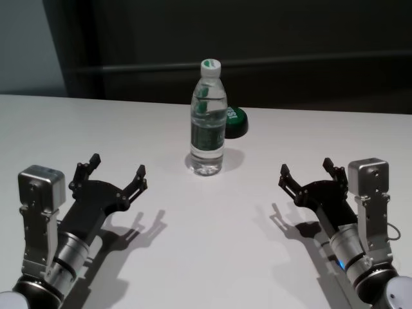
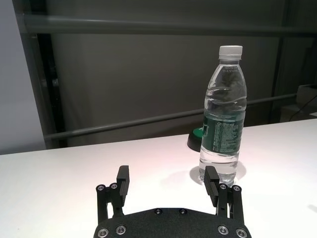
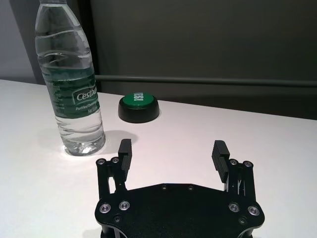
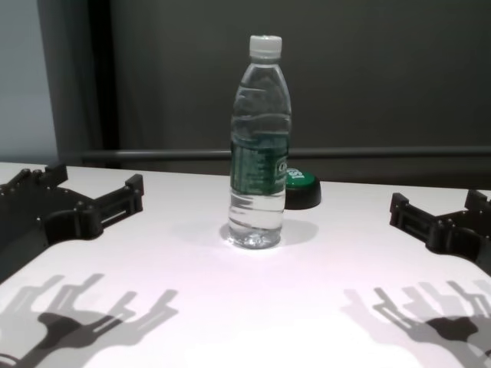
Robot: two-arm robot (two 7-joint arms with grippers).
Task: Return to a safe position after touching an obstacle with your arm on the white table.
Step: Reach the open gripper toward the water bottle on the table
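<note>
left gripper spread | right gripper spread | bottle upright — cap up

a: where's the left gripper?
b: lower left of the head view, forearm rising from the bottom corner, fingers spread wide, nothing between them.
a: and the right gripper?
b: lower right, mirrored, its forearm angling in from the corner, jaws parted and holding nothing.

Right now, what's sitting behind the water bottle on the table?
Behind the water bottle sits a low black button with a green top, slightly toward your right side. The bottle covers its near-left edge in the head view.
</note>
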